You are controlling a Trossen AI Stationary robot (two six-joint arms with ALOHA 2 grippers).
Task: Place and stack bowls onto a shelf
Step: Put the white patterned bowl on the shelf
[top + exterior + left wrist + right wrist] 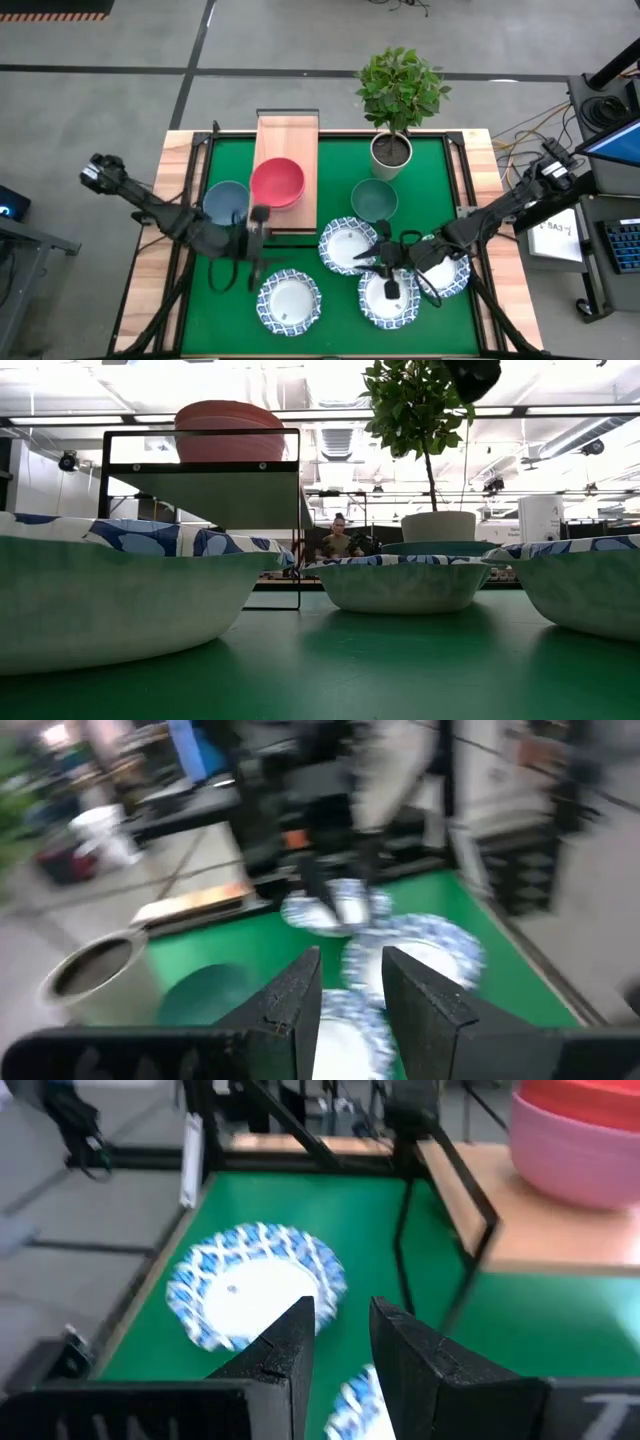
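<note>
A red bowl (277,182) sits nested in a pink one (566,1162) on the shelf's wooden board (288,140); the low view shows the stack (228,430) on top. On the green mat stand a blue bowl (225,203), a teal bowl (374,200) and several white blue-rimmed bowls (290,303) (349,245) (390,298). My left gripper (262,240) (350,970) hovers by the shelf's near end, slightly open and empty. My right gripper (386,263) (342,1320) hangs over the white bowls, slightly open and empty.
A white plant pot (391,150) with a leafy plant stands at the mat's far side, right of the shelf. The shelf's black frame (440,1200) rises from the mat. Bare green mat (225,310) lies at the near left. A person (338,538) is in the room behind.
</note>
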